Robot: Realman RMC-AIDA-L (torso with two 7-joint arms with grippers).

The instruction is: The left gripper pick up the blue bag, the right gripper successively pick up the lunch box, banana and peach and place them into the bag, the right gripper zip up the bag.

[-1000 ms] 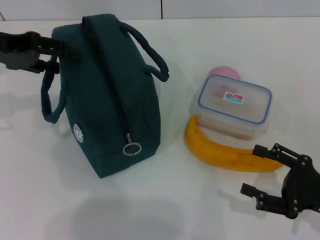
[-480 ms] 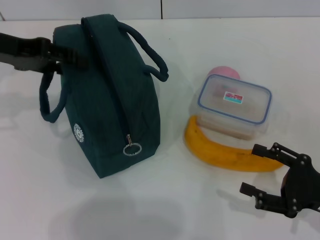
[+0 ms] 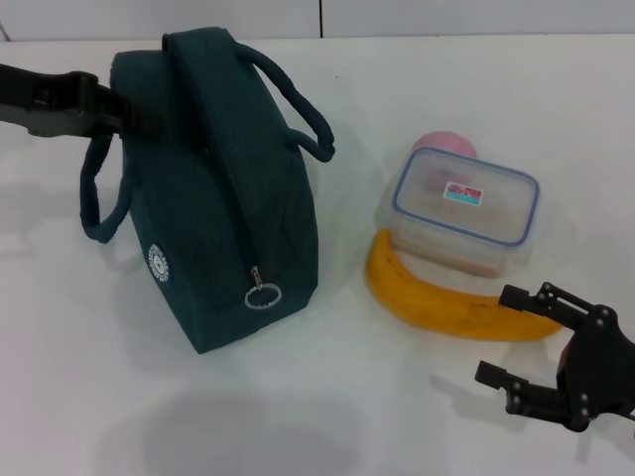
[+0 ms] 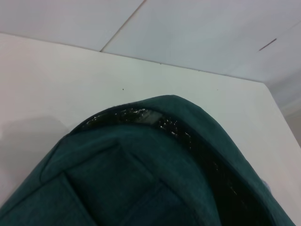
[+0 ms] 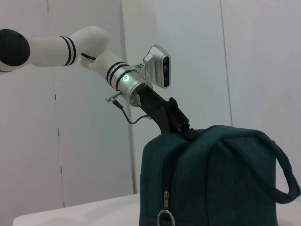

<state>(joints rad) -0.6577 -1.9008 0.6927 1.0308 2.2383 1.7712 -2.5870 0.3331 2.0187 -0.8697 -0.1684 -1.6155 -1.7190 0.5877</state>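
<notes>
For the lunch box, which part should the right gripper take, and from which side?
Probably from above, closing across the lunch box on its narrower span. The banana presses along its near side and the peach sits behind, so its short ends look clearest. The right gripper waits open nearby.

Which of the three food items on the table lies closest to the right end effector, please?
The banana: it curves right beside the right end effector, nearer than the lunch box and peach.

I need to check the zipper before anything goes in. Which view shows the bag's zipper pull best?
The head view: the metal ring zipper pull hangs in plain sight at the near end of the blue bag, seemingly zipped shut. The right wrist view shows the pull partly cut off at the picture's edge. The left wrist view shows just fabric, table and walls.
</notes>
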